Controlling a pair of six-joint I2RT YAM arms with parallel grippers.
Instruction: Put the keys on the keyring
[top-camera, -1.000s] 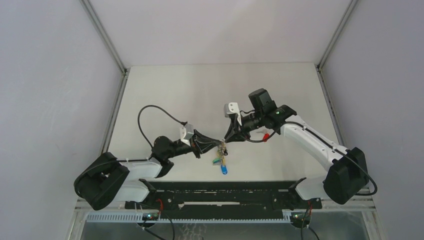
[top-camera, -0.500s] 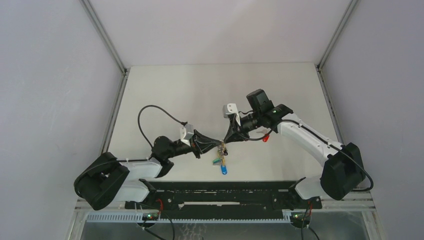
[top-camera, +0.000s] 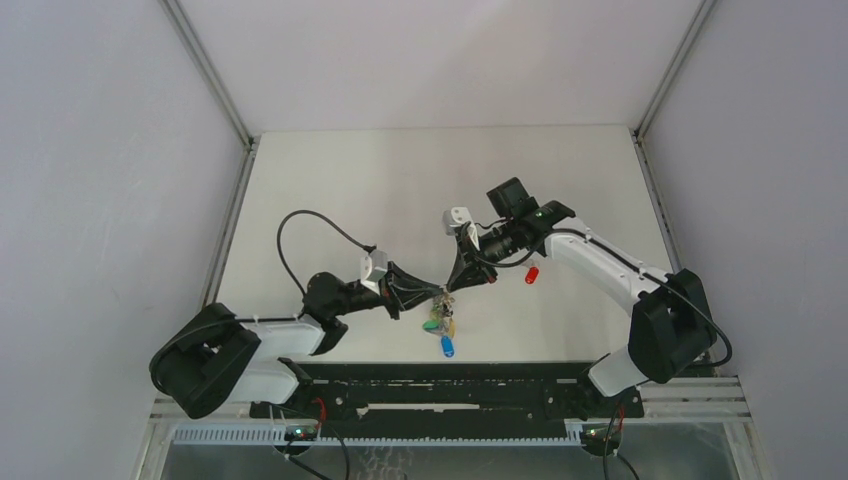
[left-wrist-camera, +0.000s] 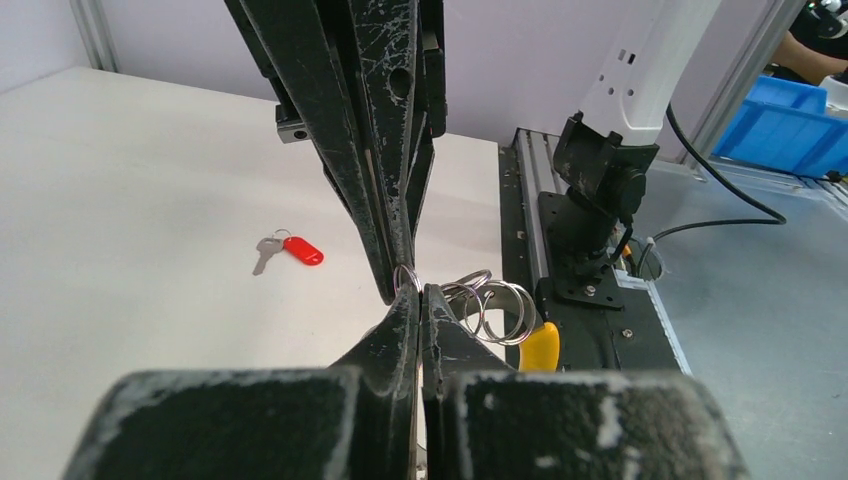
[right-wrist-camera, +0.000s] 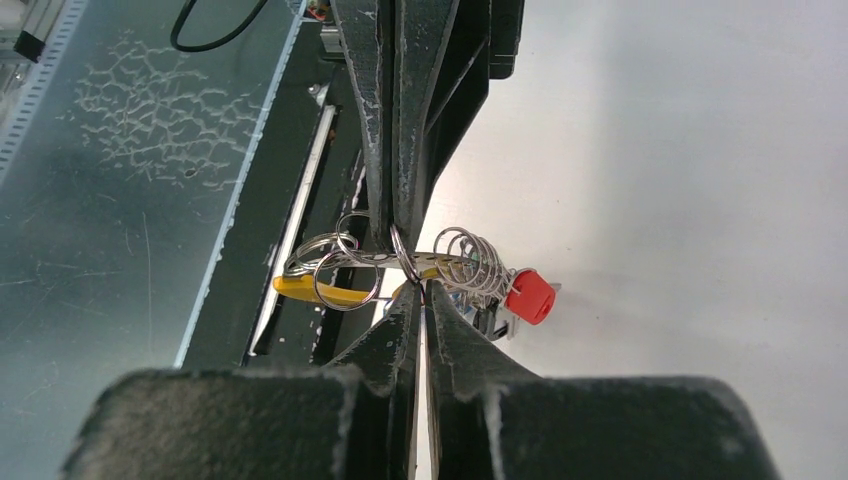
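Observation:
The keyring (top-camera: 438, 314) hangs in the air between my two grippers, with green, yellow and blue heads dangling below it. My left gripper (top-camera: 431, 298) is shut on one of its thin metal rings (left-wrist-camera: 406, 277). My right gripper (top-camera: 456, 284) meets it tip to tip and is shut on the same bunch (right-wrist-camera: 400, 245). Steel rings (right-wrist-camera: 340, 268), a yellow head (right-wrist-camera: 298, 288) and a red head (right-wrist-camera: 530, 297) hang beside the tips. A loose red key (top-camera: 532, 273) lies on the table, also in the left wrist view (left-wrist-camera: 289, 249). No loose yellow key shows.
The black rail (top-camera: 440, 385) with the arm bases runs along the near table edge, right under the hanging bunch. The right arm's base (left-wrist-camera: 600, 190) and its cables stand close behind. Grey walls enclose the white table (top-camera: 400, 180).
My right wrist has shifted a little left and its arm has swung, so the red key now lies clear of it. The hanging bunch has hardly moved. My left gripper stays closed; the right has just closed.

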